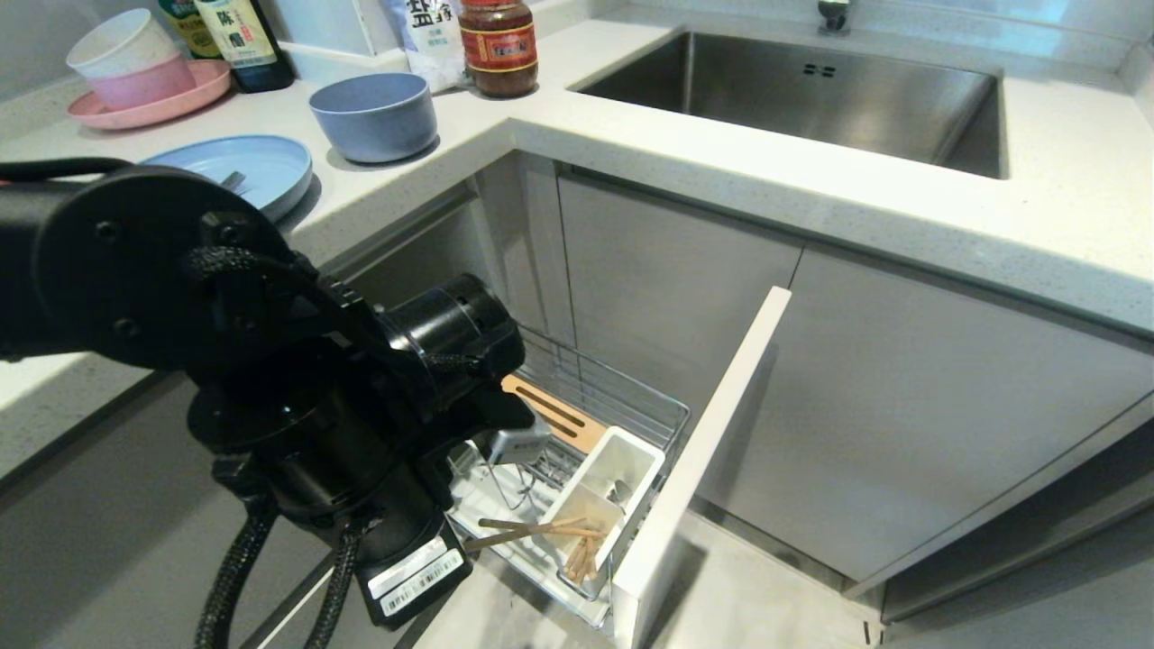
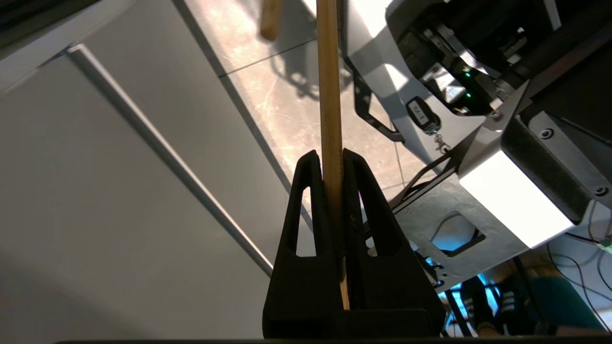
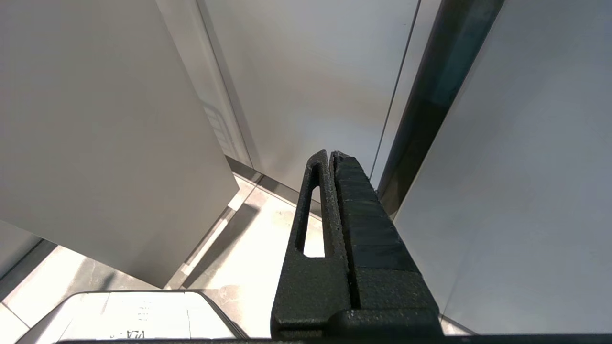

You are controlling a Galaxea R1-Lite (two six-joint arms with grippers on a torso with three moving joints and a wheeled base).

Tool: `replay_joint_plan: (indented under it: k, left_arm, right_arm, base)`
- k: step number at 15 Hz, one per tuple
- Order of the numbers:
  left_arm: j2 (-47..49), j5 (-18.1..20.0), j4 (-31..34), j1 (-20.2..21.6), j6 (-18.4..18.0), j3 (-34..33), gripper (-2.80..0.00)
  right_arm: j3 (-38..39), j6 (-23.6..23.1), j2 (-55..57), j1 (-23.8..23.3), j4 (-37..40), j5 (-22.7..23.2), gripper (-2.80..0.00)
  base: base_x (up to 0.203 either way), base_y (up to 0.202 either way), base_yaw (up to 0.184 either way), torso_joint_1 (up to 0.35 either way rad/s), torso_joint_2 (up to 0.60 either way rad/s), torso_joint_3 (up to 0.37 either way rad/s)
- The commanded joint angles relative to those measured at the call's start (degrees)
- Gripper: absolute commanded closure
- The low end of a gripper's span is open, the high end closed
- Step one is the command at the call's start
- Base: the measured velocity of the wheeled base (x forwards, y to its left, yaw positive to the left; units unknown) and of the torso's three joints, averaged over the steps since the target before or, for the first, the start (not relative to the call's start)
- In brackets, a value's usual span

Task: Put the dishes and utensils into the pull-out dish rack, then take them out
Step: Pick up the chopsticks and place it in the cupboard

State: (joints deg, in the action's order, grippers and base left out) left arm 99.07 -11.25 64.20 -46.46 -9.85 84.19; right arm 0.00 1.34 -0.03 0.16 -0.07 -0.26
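My left gripper is shut on the light wooden chopsticks; one shaft runs straight out between the fingers, and a second stick end shows further off. In the head view my left arm hangs low over the pull-out dish rack and hides the fingers. The chopsticks lie level across the white utensil cup. The light-blue plate, with a silver utensil handle on it, and the blue-grey bowl stand on the counter. My right gripper is shut, holds nothing, and is parked low by the cabinet doors.
The rack's pale front panel stands pulled out, with the wooden strip behind the cup. A pink plate with stacked bowls, bottles and a jar line the counter's back. The steel sink lies to the right. The left wrist view shows my base.
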Motion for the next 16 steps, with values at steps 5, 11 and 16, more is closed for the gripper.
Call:
replay_joint_plan:
  k: [5, 11, 16]
  left_arm:
    - [6.4, 0.2, 0.2, -0.5, 0.7, 1.9, 0.0]
    - [11.1, 0.2, 0.1, -0.4, 2.3, 4.9, 0.0]
    - [14.4, 0.2, 0.1, -0.9, 3.7, 8.0, 0.0]
  right_arm:
    - [0.1, 0.0, -0.2, 0.0, 0.0, 0.0, 0.0]
    - [0.1, 0.0, -0.2, 0.0, 0.0, 0.0, 0.0]
    - [0.1, 0.1, -0.2, 0.0, 0.0, 0.0, 0.0]
  base:
    - [0.0, 0.0, 0.0, 0.0, 0.0, 0.0]
    - [0.0, 0.0, 0.0, 0.0, 0.0, 0.0]
    - [0.0, 0.0, 0.0, 0.0, 0.0, 0.0]
